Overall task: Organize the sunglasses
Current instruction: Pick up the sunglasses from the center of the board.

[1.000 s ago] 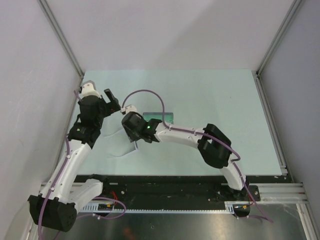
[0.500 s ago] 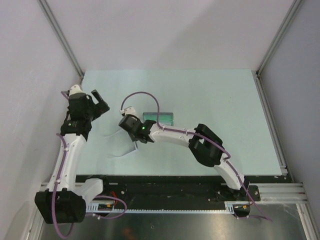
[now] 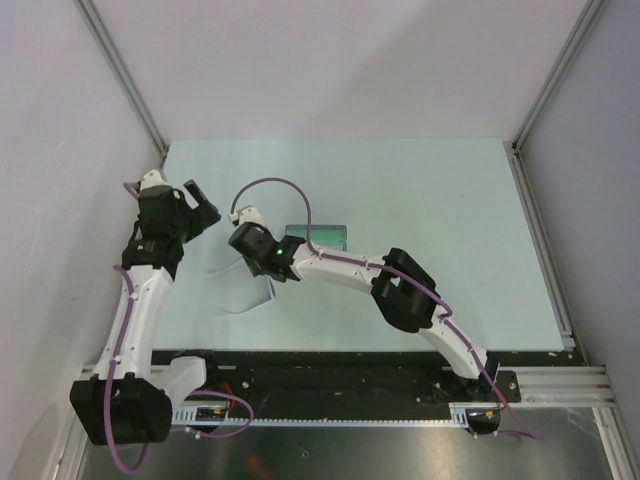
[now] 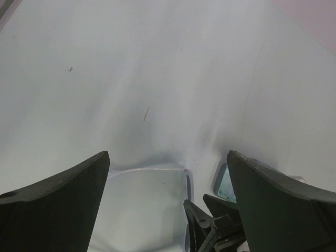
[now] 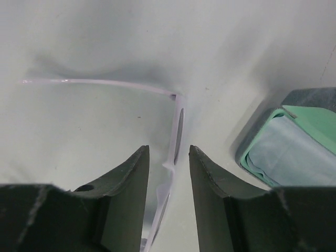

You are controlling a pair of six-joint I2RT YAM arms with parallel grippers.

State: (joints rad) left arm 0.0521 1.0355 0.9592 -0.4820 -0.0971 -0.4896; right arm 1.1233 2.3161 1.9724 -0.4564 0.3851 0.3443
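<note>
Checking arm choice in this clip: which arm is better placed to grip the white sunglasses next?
Right. The right gripper hovers above the frame of the white sunglasses, fingers not yet around it, so it likely needs only to move down and close. The left gripper hangs wide open, well off to the side.

**What everything here looks to be made of**

sunglasses (image 5: 177, 126) have a thin white plastic frame, smooth with a slight shine; table (image 5: 79, 42) is a pale matt sheet, smooth apart from a couple of tiny marks; case (image 5: 315, 97) is grey and rough-textured outside with a green lining; pale soft-looking cloth (image 5: 294, 152) sits inside it; right gripper (image 5: 168, 152) is matt black plastic
</note>
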